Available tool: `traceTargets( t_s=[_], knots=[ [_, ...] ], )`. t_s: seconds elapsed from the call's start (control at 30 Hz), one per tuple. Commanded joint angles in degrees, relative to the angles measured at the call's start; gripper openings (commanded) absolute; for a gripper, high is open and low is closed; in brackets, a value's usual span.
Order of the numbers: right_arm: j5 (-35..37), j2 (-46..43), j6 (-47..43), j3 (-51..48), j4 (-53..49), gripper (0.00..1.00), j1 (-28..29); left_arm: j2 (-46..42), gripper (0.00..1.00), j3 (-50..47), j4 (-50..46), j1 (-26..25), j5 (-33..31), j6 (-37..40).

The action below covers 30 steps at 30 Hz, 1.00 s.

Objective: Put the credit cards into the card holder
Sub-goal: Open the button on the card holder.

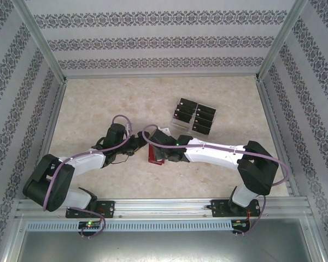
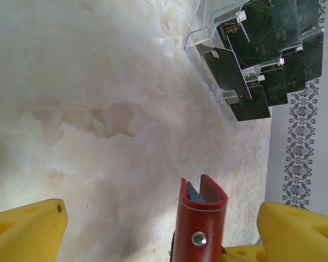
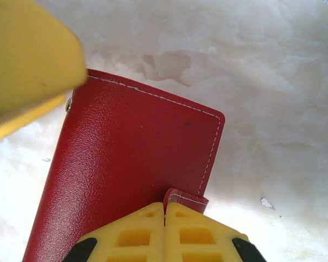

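Red leather card holder point(image 1: 153, 155) sits mid-table between the left gripper's point(image 2: 161, 215) spread fingers, clamped by the right gripper point(image 3: 117, 142), while the credit cards point(image 1: 195, 115) seemingly all wait in the clear rack point(image 2: 208, 38), none yet inserted.

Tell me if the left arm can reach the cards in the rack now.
Probably yes. The left gripper is open and holds nothing, and bare table lies between it and the credit cards in the clear rack. But the card holder stands between its fingers, so it must lift clear first.
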Motion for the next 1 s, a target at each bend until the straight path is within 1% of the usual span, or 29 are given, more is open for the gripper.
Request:
traceTargets(
  t_s=[0.0, 0.13, 0.23, 0.27, 0.4, 0.47, 0.57, 0.63, 0.87, 0.93, 0.97],
  knots=[
    [-0.2, -1.6, 0.7, -0.3, 1.3, 0.0, -0.5, 1.3, 0.87, -0.5, 5.4, -1.1, 1.2, -1.7],
    [-0.6, -1.3, 0.7, -0.1, 1.7, 0.0, -0.6, 2.8, 0.82, -0.1, 7.2, -1.8, 1.6, -2.4],
    [-0.7, -1.3, 0.7, -0.1, 1.9, 0.0, -0.8, 3.8, 0.73, 0.2, 8.4, -2.2, 2.1, -2.8],
    [-0.7, -1.2, 0.8, -0.1, 2.1, 0.0, -0.9, 4.1, 0.68, 0.2, 8.9, -2.3, 2.2, -2.9],
    [-0.5, -1.4, 0.9, -0.3, 2.5, 0.0, -1.3, 5.4, 0.43, -0.2, 10.9, -2.5, 2.9, -3.5],
    [-0.5, -2.1, 1.1, -0.8, 2.9, 0.0, -1.6, 6.0, 0.28, -0.4, 11.8, -2.5, 2.8, -3.5],
    [-0.4, -3.9, 2.0, -3.0, 3.7, 0.0, -2.7, 6.5, 0.09, -0.4, 12.1, -2.4, 2.3, -2.8],
    [-0.5, -5.8, 3.1, -5.3, 4.7, 0.0, -3.7, 6.9, 0.0, -0.4, 12.1, -2.4, 1.9, -1.9],
    [-3.0, -12.2, 6.3, -14.2, 10.0, 0.0, -7.6, 9.1, 0.0, 0.7, 12.1, -2.4, 1.2, 0.9],
    [-4.3, -12.8, 6.1, -15.1, 11.4, 0.0, -8.2, 10.0, 0.2, 1.4, 11.6, -2.3, 0.9, 1.7],
    [-4.9, -12.8, 5.8, -15.1, 11.8, 0.0, -8.3, 10.5, 0.39, 1.7, 11.6, -2.4, 0.6, 1.9]
  ],
)
